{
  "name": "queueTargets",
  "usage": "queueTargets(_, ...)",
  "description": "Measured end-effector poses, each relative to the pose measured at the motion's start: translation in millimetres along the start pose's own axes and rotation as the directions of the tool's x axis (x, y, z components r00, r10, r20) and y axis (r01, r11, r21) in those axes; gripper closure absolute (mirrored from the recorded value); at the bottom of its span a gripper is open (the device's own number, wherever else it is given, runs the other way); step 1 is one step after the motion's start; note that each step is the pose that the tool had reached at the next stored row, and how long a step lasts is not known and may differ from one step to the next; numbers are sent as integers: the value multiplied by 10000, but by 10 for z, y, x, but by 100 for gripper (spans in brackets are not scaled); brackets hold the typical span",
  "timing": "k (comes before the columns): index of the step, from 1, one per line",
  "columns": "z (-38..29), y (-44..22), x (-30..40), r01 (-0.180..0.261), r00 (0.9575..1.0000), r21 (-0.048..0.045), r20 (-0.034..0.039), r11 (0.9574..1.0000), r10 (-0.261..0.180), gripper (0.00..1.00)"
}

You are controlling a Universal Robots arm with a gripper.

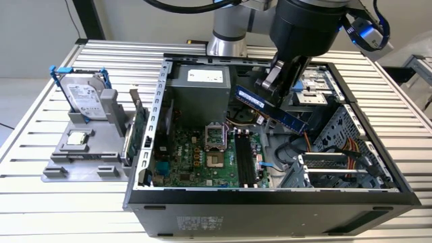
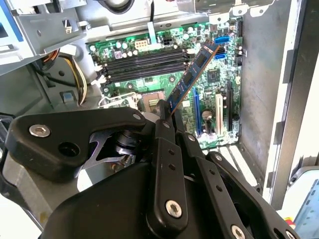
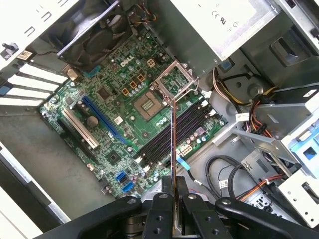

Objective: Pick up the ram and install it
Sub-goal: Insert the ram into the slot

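- Computer case (image 1: 270, 212) lies open on the table (image 1: 40, 202), motherboard (image 1: 202, 157) exposed.
- Fingers (image 3: 160, 204) pinch the ram (image 1: 290, 120), tilted above the memory slots (image 1: 244, 159).
- Ram: likely light, stiff, fragile; best gripped by its edges, off the chips.

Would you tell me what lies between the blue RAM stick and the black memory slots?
Nothing but air: the exterior view shows the stick aloft above the slots.
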State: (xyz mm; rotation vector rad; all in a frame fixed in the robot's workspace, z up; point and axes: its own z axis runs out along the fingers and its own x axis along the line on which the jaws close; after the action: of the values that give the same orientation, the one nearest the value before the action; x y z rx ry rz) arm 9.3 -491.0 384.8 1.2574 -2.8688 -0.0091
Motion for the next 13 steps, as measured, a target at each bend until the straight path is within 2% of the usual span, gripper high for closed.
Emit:
queueTargets(7,0,0,0,-89,10000,-1,2,10000,89,100)
queueTargets(13,0,0,0,-691,9976,-5,7,9976,691,100)
